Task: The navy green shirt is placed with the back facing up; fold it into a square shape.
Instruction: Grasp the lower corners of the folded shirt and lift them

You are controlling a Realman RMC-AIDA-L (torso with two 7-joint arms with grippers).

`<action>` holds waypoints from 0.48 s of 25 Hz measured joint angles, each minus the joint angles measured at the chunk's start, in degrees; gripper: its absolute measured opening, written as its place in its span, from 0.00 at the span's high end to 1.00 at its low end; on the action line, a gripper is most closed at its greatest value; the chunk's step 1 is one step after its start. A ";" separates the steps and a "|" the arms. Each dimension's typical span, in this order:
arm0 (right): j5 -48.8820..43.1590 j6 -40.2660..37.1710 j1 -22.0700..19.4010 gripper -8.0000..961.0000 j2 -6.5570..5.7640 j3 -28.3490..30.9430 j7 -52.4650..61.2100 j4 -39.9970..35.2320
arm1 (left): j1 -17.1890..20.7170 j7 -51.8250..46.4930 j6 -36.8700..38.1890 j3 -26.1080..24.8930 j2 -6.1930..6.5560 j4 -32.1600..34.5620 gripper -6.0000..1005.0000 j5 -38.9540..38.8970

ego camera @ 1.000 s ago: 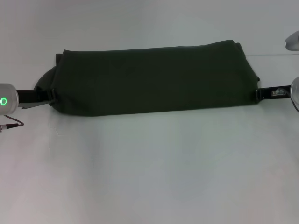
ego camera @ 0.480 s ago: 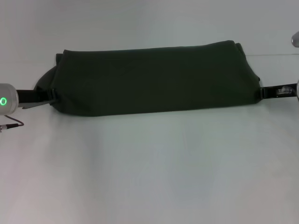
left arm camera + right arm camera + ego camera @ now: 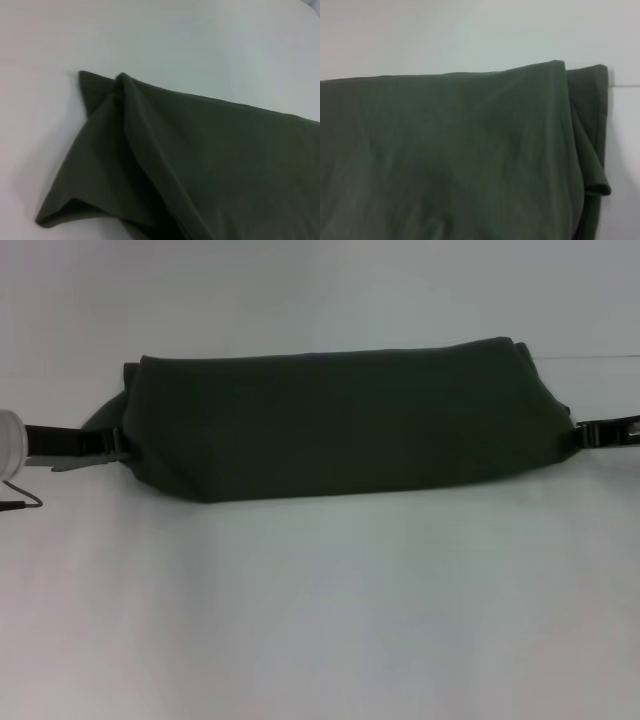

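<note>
Across the middle of the head view: the navy green shirt [image 3: 335,420], folded into a long band running from left of centre almost to the right edge, lying on the white table [image 3: 320,620]. At the band's left end, against the lower corner of the cloth: the left tool [image 3: 112,443], black and slim, reaching in level from the left edge, tips touching the fabric; whether closed on the cloth or merely against it, cannot tell. At the band's right end, by the frame's right edge: the right tool [image 3: 583,434], likewise black and level, tips meeting the shirt's end; grip state cannot be told either. Along the left tool's lower side, a grey part of the tool itself, kind unclear. Lower left of the head view: a thin dark cable [image 3: 22,502] looping over the table. From the left wrist view: the shirt's end in layers, one sleeve-like flap spread toward the lower left of the frame, upper layer creased along a diagonal fold. From the right wrist view: smooth folded cloth filling most of the frame, a second layer peeking out at the right end.
</note>
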 joint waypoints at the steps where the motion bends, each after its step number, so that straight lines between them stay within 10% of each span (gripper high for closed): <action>1: 0.00 -1.22 -0.23 0.94 -0.29 0.26 0.00 -0.28 | 0.00 0.06 1.39 -0.32 0.27 0.17 0.99 0.16; 12: 0.00 -14.86 -4.22 0.93 -2.02 1.95 -0.70 -3.83 | -0.84 -0.41 17.04 -4.98 2.47 3.11 0.99 7.41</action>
